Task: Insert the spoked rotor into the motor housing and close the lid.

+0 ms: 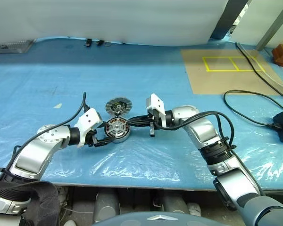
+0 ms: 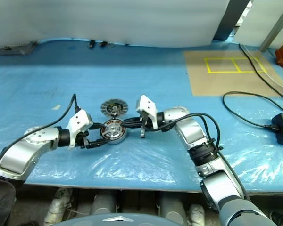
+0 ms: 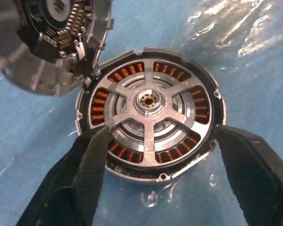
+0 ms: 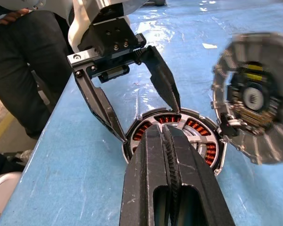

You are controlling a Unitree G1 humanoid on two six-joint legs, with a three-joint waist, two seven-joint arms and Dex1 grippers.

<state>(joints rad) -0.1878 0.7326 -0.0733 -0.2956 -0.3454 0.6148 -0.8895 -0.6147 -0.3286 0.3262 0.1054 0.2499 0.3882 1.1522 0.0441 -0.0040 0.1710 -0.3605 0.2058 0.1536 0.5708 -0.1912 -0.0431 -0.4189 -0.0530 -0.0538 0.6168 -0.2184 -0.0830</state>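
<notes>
Left wrist view: the left gripper (image 3: 155,155) stands wide open, one black finger (image 3: 92,160) at each side of the squat silver motor housing (image 3: 151,110) with copper-orange windings, gripping nothing. The silver-spoked rotor (image 3: 148,106) sits seated inside it. The right gripper (image 4: 167,134), fingers pressed together and empty, rests over the housing. Beyond, the radial-segmented lid (image 4: 250,96) stands hinged open.

Motor housing (image 1: 116,130) on blue table (image 1: 146,89), lid (image 1: 117,106) just behind it; left gripper (image 1: 100,141) and right gripper (image 1: 132,123) at housing's sides.
</notes>
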